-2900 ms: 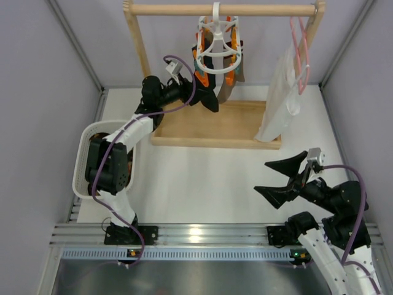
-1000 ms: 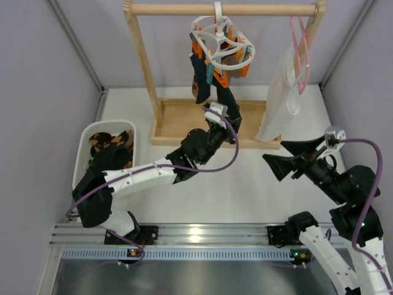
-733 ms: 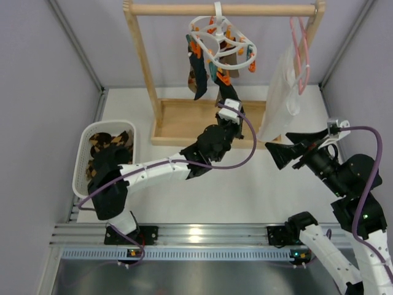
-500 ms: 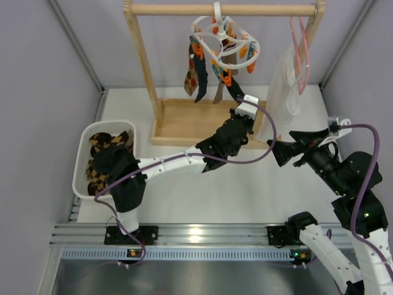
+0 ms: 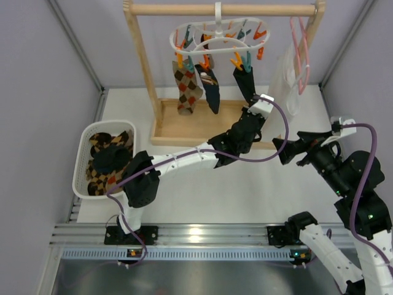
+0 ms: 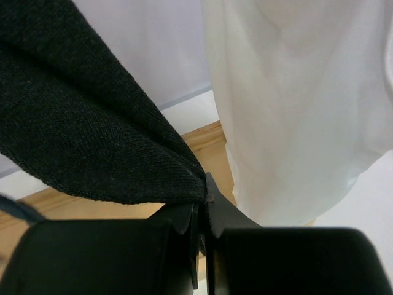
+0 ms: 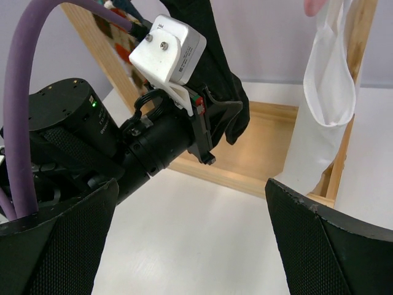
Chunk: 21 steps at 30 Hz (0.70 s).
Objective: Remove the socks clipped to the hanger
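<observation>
The white ring hanger (image 5: 216,38) hangs from the wooden rail with orange and teal clothespins. At least four socks hang from it, among them an argyle sock (image 5: 186,91), a dark navy sock (image 5: 210,93) and a dark sock (image 5: 245,83) on the right. My left gripper (image 5: 252,109) is shut on the lower end of that right dark sock (image 6: 86,135), which stays clipped at its top; the sock also shows in the right wrist view (image 7: 224,80). My right gripper (image 5: 293,149) is open and empty, right of the left gripper, facing it (image 7: 196,246).
A white basket (image 5: 81,161) at the left holds several removed socks (image 5: 108,161). The wooden rack has a base board (image 5: 190,128) and a top rail (image 5: 184,9). A pink wire hanger (image 5: 301,43) carries a white translucent garment (image 5: 279,101) (image 6: 295,104) close to my left gripper.
My left gripper has closed on the dark sock and moved right. The hanger has swung and turned, spreading the socks out. My right gripper shifted slightly.
</observation>
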Tool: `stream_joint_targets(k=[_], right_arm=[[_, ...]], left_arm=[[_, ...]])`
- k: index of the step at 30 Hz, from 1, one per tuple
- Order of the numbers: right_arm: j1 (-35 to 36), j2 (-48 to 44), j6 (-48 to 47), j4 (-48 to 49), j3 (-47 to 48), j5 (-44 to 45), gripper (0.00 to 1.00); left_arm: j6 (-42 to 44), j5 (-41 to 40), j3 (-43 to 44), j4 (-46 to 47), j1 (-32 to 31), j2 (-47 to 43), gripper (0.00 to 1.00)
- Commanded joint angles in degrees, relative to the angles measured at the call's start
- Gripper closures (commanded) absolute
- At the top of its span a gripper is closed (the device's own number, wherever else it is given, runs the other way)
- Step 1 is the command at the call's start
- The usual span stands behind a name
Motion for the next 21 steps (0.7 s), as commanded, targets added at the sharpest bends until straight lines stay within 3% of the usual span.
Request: stream_joint_targets(k=[1,10,18,21], right_arm=[[0.4,-0.2,-1.3,-1.0,2.4,0.4,0.01],[0.4,4.3,-1.5,0.1,7.0,-0.4,0.02],[0.3,17.8,-1.2,1.3,21.6,-8.3,0.26],[0.3,23.8,-2.4,0.5,28.0,-8.3,0.27]], left_arm=[[1.0,-2.6,1.2,-1.2,-0.8,0.7,1.00],[-1.1,-3.0,-6.7,-0.9,-0.7,-4.2,1.00],[-2.8,-3.3,-8.7,-0.7,-0.7,-5.7,1.00],[-3.1,-3.5,-8.6,-0.7,-0.7,-5.7,1.00]])
